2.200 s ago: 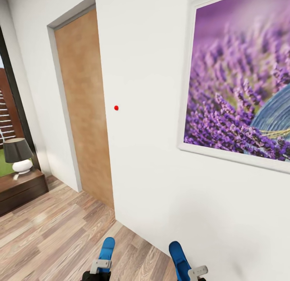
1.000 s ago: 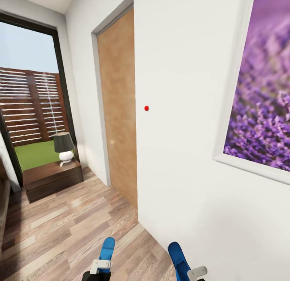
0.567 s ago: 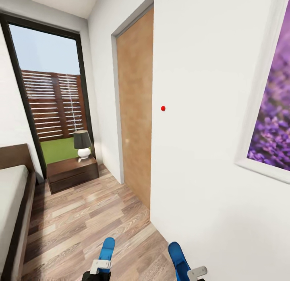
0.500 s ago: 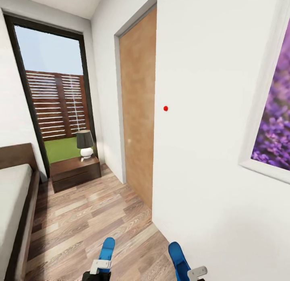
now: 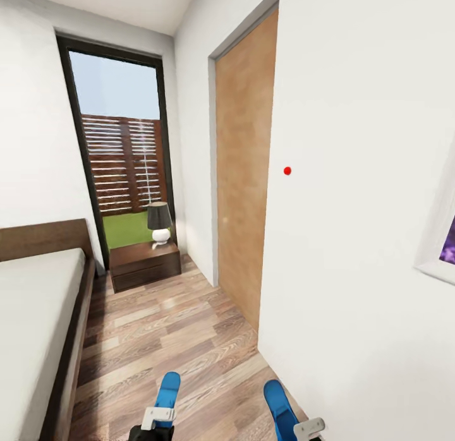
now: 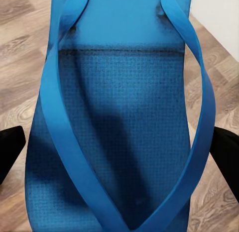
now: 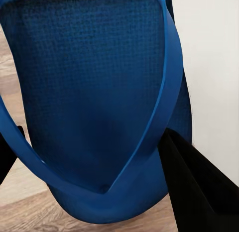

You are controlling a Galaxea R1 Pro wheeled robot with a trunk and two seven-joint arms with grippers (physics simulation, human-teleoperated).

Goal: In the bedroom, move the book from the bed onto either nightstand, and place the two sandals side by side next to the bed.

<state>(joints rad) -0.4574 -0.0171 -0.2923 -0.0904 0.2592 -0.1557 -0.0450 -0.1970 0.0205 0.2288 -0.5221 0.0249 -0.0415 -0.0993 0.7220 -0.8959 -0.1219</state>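
I hold one bright blue sandal in each hand. The left sandal (image 5: 168, 390) sticks forward from my left gripper (image 5: 156, 419), which is shut on it; the left wrist view shows its sole and straps (image 6: 119, 117) between black fingers (image 6: 10, 150). My right gripper (image 5: 308, 427) is shut on the right sandal (image 5: 279, 403), whose sole (image 7: 94, 92) sits against a black finger (image 7: 199, 192). The bed (image 5: 35, 321) lies at the left, and the nightstand (image 5: 144, 265) stands beyond it. The book is out of view.
A lamp (image 5: 159, 223) stands on the nightstand before the tall black-framed window (image 5: 120, 150). A tan door (image 5: 243, 194) and a white wall (image 5: 360, 239) run close along my right, with the picture's frame corner (image 5: 439, 251). The wood-plank floor (image 5: 164, 327) stretches ahead beside the bed.
The camera has swung left: the lavender picture has slid off to the right, and the window, nightstand and bed have come into view. Both sandals stay held as before.
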